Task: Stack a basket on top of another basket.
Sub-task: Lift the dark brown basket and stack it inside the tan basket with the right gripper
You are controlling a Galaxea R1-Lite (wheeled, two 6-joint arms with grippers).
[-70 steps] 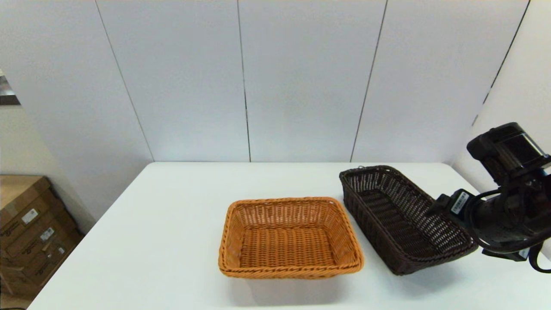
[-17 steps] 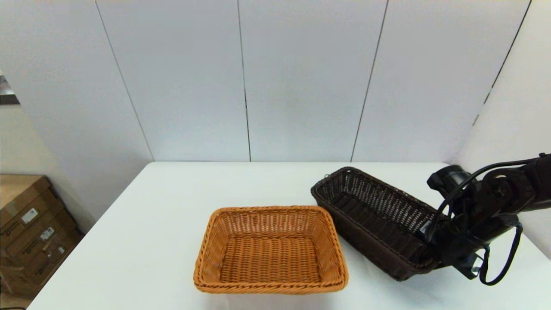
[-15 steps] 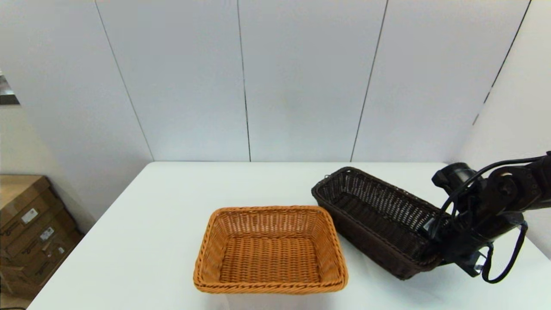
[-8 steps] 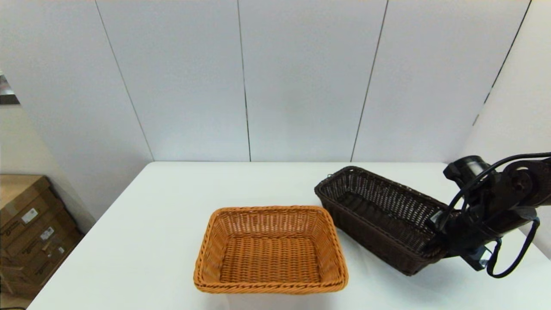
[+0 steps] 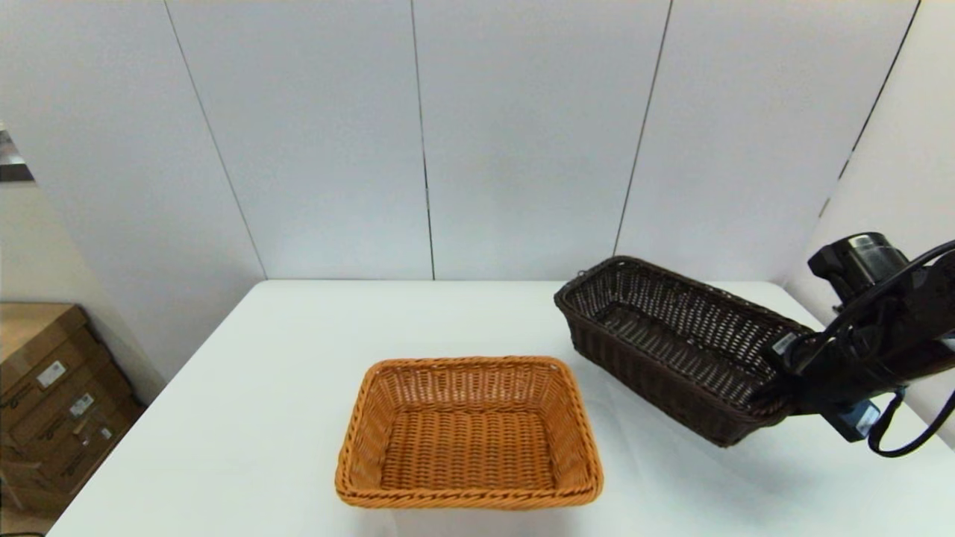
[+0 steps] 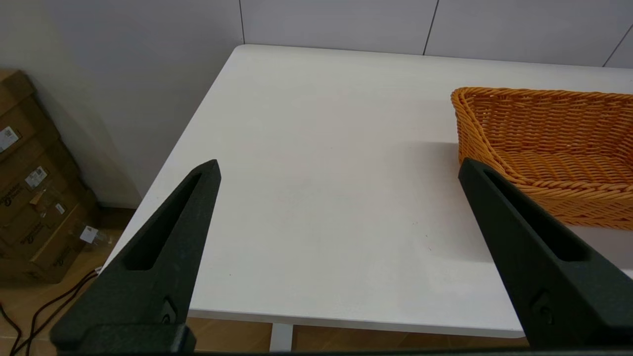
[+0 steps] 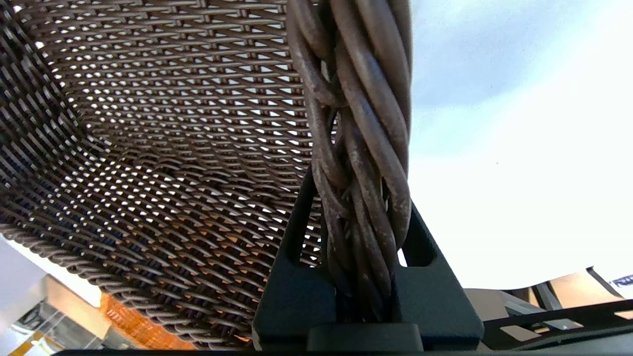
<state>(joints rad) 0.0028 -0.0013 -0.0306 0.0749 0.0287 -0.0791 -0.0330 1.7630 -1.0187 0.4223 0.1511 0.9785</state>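
Observation:
The dark brown wicker basket (image 5: pixel 671 343) hangs tilted above the table's right side, clear of the surface. My right gripper (image 5: pixel 780 391) is shut on its near-right braided rim (image 7: pixel 358 123), which runs between the two black fingers (image 7: pixel 296 277) in the right wrist view. The orange-tan basket (image 5: pixel 470 432) rests flat on the table near the front centre, to the left of the dark one and apart from it. My left gripper (image 6: pixel 339 170) is open over the table's left part, with the orange-tan basket (image 6: pixel 549 143) off to its side.
The white table (image 5: pixel 298 388) meets a grey panelled wall at the back. Cardboard boxes (image 5: pixel 52 395) stand on the floor beyond the table's left edge.
My right gripper has risen with the dark brown basket, lifting it off the table and a little to the right. The orange-tan basket has stayed where it was during the last second.

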